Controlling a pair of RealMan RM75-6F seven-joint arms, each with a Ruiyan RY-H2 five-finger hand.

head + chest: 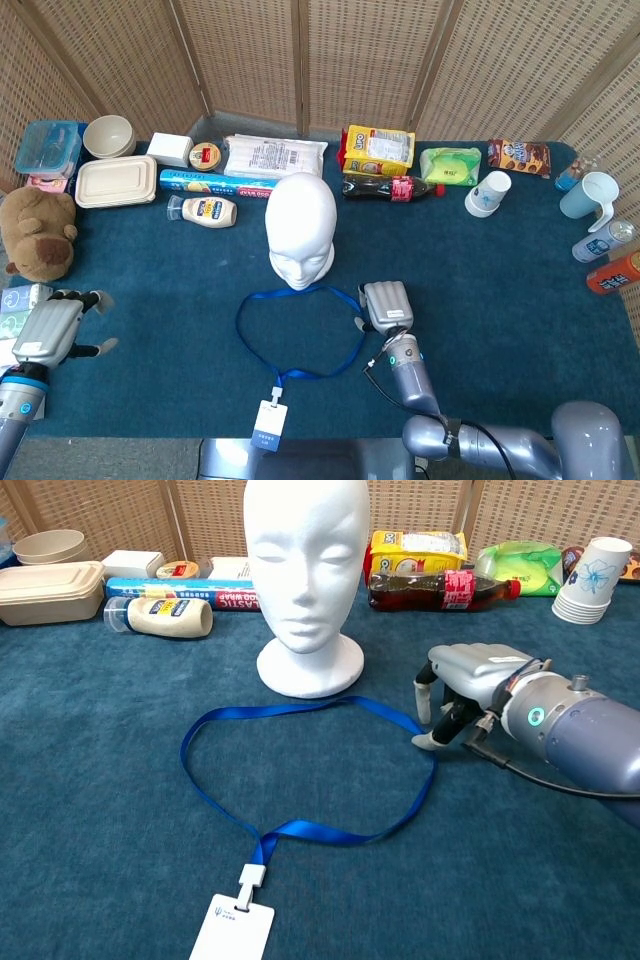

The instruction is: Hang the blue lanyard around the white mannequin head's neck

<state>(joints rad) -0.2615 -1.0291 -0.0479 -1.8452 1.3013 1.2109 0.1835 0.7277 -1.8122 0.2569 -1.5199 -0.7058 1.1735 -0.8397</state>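
The white mannequin head point(301, 232) point(305, 570) stands upright mid-table, facing me. In front of it the blue lanyard point(241, 322) point(330, 832) lies flat in an open loop, and its white badge point(270, 425) point(232, 928) sits near the front edge. My right hand point(386, 305) point(465, 685) is at the loop's right side, palm down. Its fingertips point(421, 715) point at the table beside the strap, which lies slack between a finger and the thumb. My left hand point(52, 328) hovers at the far left edge, fingers spread, holding nothing.
Behind the head lie a cola bottle point(392, 188), a yellow box point(378, 148), a mayonnaise bottle point(205, 211) and a blue foil box point(212, 183). A plush toy point(38, 232) and food containers point(115, 181) sit at left, paper cups point(488, 193) and bottles point(604, 241) at right.
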